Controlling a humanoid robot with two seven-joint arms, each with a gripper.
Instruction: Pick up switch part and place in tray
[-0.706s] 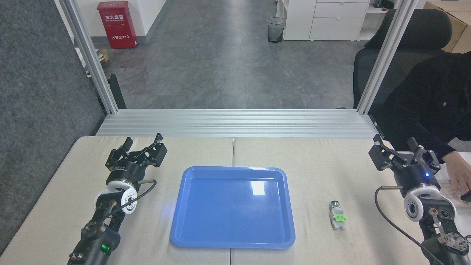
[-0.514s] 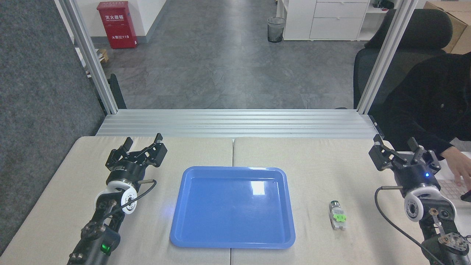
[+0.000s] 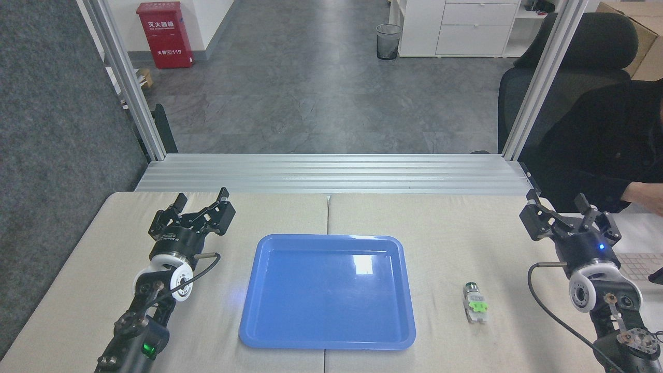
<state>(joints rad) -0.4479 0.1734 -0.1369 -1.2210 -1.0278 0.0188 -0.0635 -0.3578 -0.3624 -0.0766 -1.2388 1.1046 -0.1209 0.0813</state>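
The switch part [image 3: 475, 302] lies on the beige table right of the tray, its dark round end pointing away from me and its green block in the middle. The blue tray [image 3: 327, 291] sits in the middle of the table with nothing in it. My left gripper [image 3: 201, 201] is open over the table's far left, well away from the tray. My right gripper [image 3: 559, 203] is open at the far right, behind and to the right of the switch part, holding nothing.
A person in a dark sleeve [image 3: 606, 150] sits at the right edge, a hand [image 3: 645, 199] near a white keyboard [image 3: 639, 265]. An aluminium frame post [image 3: 538, 88] and rail [image 3: 331, 173] bound the table's far side.
The person's hand has pulled back from the keyboard toward the right edge. Both arms, the tray and the switch part have not moved.
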